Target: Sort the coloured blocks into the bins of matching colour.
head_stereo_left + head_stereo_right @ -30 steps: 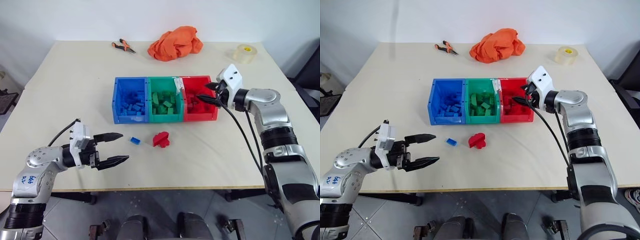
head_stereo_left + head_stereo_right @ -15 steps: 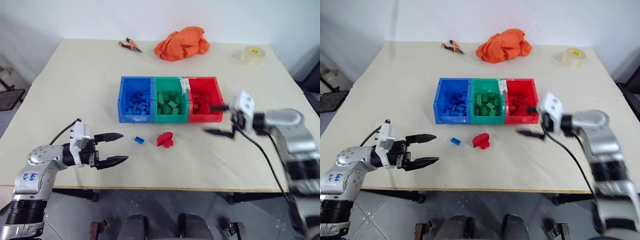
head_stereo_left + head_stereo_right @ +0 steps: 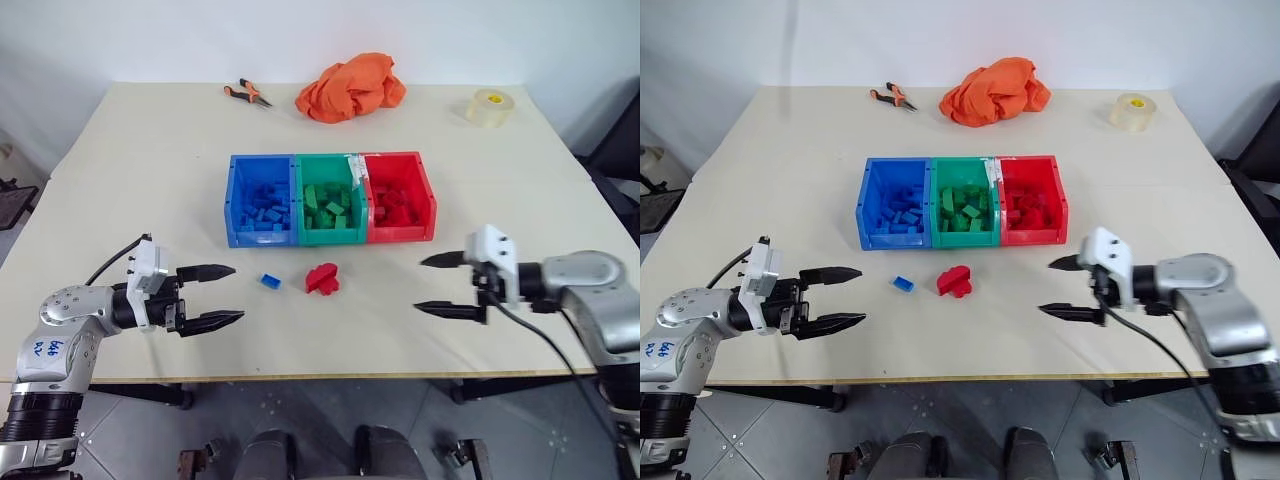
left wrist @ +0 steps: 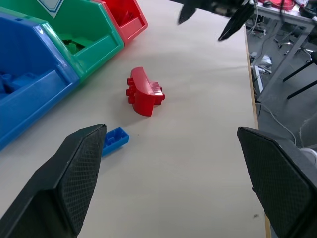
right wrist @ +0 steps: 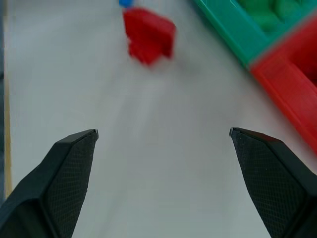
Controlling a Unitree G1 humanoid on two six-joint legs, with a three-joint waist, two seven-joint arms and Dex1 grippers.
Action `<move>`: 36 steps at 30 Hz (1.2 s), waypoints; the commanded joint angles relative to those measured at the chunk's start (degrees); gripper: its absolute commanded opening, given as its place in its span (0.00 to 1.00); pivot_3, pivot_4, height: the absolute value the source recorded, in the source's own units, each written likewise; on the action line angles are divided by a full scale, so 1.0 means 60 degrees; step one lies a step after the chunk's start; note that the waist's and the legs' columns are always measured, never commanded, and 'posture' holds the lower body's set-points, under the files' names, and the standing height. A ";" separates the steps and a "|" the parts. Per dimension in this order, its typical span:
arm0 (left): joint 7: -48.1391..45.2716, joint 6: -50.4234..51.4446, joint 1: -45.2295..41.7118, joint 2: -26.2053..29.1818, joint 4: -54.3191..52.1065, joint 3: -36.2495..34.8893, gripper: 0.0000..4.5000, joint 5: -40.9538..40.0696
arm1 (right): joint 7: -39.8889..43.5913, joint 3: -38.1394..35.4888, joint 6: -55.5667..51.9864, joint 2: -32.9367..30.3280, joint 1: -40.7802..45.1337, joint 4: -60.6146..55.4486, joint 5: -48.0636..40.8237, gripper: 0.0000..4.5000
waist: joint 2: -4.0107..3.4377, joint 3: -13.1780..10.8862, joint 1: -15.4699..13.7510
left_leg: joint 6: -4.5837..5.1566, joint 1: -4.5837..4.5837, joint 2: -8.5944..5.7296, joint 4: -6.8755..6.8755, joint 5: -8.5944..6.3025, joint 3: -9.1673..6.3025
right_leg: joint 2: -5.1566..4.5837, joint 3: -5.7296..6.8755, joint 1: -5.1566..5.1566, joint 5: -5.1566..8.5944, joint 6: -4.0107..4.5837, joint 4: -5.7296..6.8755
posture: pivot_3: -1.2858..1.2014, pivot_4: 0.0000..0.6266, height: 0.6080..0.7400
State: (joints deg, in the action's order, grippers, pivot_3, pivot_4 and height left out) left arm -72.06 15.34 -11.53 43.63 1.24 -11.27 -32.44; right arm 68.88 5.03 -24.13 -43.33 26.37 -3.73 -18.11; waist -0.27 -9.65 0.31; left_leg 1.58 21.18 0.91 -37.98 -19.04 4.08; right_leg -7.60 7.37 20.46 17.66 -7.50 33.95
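Three bricks are left loose on the table [image 3: 150, 150]: the red block [image 3: 322, 278], a chunky arched piece, a smaller studded red one touching it, and the small blue block [image 3: 268, 281] just beside it at its nine o'clock. All lie near the front of the bins [image 3: 330, 199], at about six o'clock from the green bin [image 3: 329, 235]; the blue bin [image 3: 235, 215] sits at its nine o'clock and the red bin [image 3: 428, 205] at its three o'clock, all three already well stocked with bricks of their own colour.

My right gripper [image 3: 442, 285] hangs over the table at three o'clock from the red block, well apart from it, fingers spread wide and empty, aimed across at it. My left gripper [image 3: 212, 296] hovers at about eight o'clock from the blue block, near it, likewise spread wide with nothing in it.

I judge the red block is mine to take with the right. To do it well I should come in low and straddle its narrower sides, not the studs, which could let it twist out. Close squarely, lift clear of the bin wall, and let go only when I am fully over the red bin. The blue block is thin and flat; my left should drop nearly onto the table before pinching.

Farther off, at twelve o'clock beyond the bins, lie the orange cloth [image 3: 350, 86], the pliers [image 3: 246, 93] and the tape roll [image 3: 487, 106], all out of my way.
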 commanded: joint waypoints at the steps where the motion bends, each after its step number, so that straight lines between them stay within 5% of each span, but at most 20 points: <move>1: -0.0123 -0.0402 0.0194 0.0040 -0.0166 -0.0324 1.00 -0.0042 | -0.0328 0.0574 0.0187 0.0569 0.0436 0.0355 0.0364 0.99 | 0.0000 0.0000 -0.0026 | 0.0000 0.0001 -0.0001 0.0000 0.0000 0.0000 | 0.0000 0.0000 0.0001 0.0000 0.0000 0.0002 | 0.52 0.24 1.00; 6: -0.0121 -0.0854 0.0794 -0.0193 -0.0601 -0.0715 1.00 -0.0306 | -0.0608 0.1290 0.1430 0.2107 0.1431 0.2538 0.1010 0.99 | 0.0013 0.0008 -0.0023 | 0.0005 0.0005 -0.0014 -0.0009 -0.0001 -0.0018 | -0.0007 0.0003 -0.0002 -0.0001 -0.0001 0.0013 | 0.52 0.24 1.00; 19: 0.0598 -0.0572 0.1725 -0.0351 -0.1710 -0.1001 1.00 -0.0532 | -0.0289 0.1903 0.2261 0.3627 0.2327 0.4812 0.1679 0.99 | 0.0011 0.0007 0.0096 | 0.0004 0.0002 -0.0010 -0.0006 0.0000 -0.0039 | -0.0002 0.0007 0.0002 -0.0001 0.0000 0.0041 | 0.52 0.24 1.00; 22: 0.0691 -0.0557 0.1794 -0.0371 -0.1798 -0.1008 1.00 -0.0579 | -0.0172 0.1930 0.2207 0.3562 0.2021 0.4410 0.1652 0.86 | 0.0012 0.0007 0.0118 | 0.0004 0.0000 -0.0010 -0.0005 -0.0001 -0.0045 | -0.0002 0.0006 0.0001 -0.0001 0.0000 0.0047 | 0.52 0.24 1.00; 30: 0.0709 -0.0562 0.1512 -0.0407 -0.1589 -0.0847 1.00 -0.0532 | -0.0699 0.1672 0.2413 0.3586 0.1698 0.3939 0.1744 0.24 | 0.0011 0.0007 0.0214 | -0.0002 -0.0003 -0.0008 -0.0001 -0.0002 -0.0050 | 0.0003 0.0008 0.0002 -0.0001 0.0000 0.0052 | 0.52 0.24 1.00; 36: 0.0619 -0.0609 0.1093 -0.0479 -0.1260 -0.0622 1.00 -0.0424 | -0.0865 0.1051 0.1798 0.3046 0.1246 0.2621 0.1291 0.20 | 0.0009 0.0006 0.0190 | -0.0002 -0.0002 -0.0010 -0.0001 -0.0002 -0.0052 | 0.0001 0.0008 0.0002 -0.0001 0.0000 0.0054 | 0.52 0.24 1.00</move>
State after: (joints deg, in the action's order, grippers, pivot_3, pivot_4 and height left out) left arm -68.05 12.22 -4.31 41.05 -6.34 -14.95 -34.58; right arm 63.97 14.97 -11.80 -22.91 34.21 17.00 -8.17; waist -0.22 -9.62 1.45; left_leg 1.56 21.17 0.84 -37.99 -19.05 3.76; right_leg -7.60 7.41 20.48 17.65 -7.50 34.28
